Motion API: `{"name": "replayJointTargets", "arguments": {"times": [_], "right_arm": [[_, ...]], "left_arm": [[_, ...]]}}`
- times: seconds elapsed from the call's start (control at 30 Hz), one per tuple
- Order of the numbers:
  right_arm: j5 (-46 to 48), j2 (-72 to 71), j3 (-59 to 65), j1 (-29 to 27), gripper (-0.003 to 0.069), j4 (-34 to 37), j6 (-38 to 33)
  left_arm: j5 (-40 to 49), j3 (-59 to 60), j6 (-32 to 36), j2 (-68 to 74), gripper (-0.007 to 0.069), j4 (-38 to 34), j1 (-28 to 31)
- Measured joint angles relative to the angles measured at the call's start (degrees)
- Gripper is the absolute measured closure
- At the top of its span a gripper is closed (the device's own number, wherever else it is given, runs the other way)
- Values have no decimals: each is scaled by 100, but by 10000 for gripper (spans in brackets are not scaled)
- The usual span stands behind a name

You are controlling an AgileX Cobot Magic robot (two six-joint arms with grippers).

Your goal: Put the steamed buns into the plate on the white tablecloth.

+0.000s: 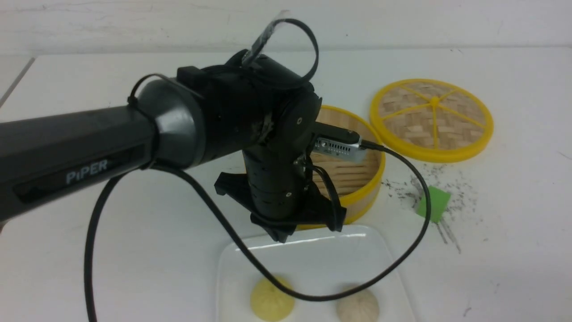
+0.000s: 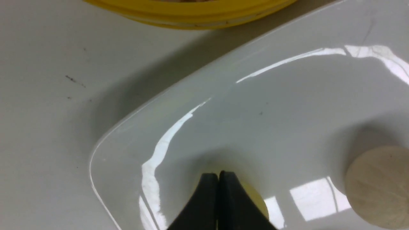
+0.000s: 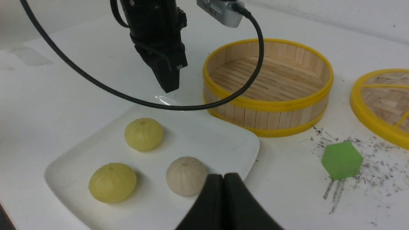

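Observation:
The white plate [image 1: 321,257] lies on the white tablecloth [image 1: 134,232] at the near middle. In the right wrist view the plate [image 3: 204,140] holds three buns: two pale yellow buns [image 3: 143,134] [image 3: 112,182] and an off-white bun [image 3: 186,175]. The front view shows one yellow bun [image 1: 271,300] and the off-white bun [image 1: 357,307]. My left gripper [image 1: 280,236] points down over the plate's far edge, shut and empty; it also shows in the left wrist view [image 2: 218,176] and the right wrist view [image 3: 167,84]. My right gripper [image 3: 223,179] is shut and empty high above the table.
An empty bamboo steamer basket [image 1: 357,179] with a yellow rim stands just behind the plate. Its woven lid [image 1: 431,118] lies at the back right. A green cube [image 1: 433,203] sits among dark scuffs right of the basket. A black cable [image 1: 402,250] hangs from the left arm over the plate.

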Motion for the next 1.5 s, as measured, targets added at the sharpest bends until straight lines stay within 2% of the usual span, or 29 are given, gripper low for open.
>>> {"name": "replayJointTargets", "arguments": {"times": [0.17,0.27,0.4,0.57,0.83,1.07,1.23,1.37,1.5], "right_arm": [[-214,-28,125,-257,652,0,0],[-651,-100,465,-638,650,6,0],[-1280,-436,1325,-1455,646,6,0],[-1228,-474,2087,-2292,635,6,0],[-1185,-474,2150,-3154,623,12,0],[-1185,-474,2150,-3510,616,12,0],[-1185,-474,2150,-3653,610,12,0],[-1185,-474,2150,-3882,604,12,0],[-1185,-474,2150,-3938,601,7,0]], "left_arm": [[16,0,0,0,606,100,0],[16,0,0,0,606,178,0],[16,0,-4,-25,606,260,0],[16,0,-4,-477,606,486,0],[153,0,-4,-2073,606,1005,0],[433,0,1,-3541,605,1267,0],[1060,75,1,-4551,605,1536,0],[1082,306,1,-5362,605,1989,0],[1082,564,-18,-5996,605,2070,0]]}}
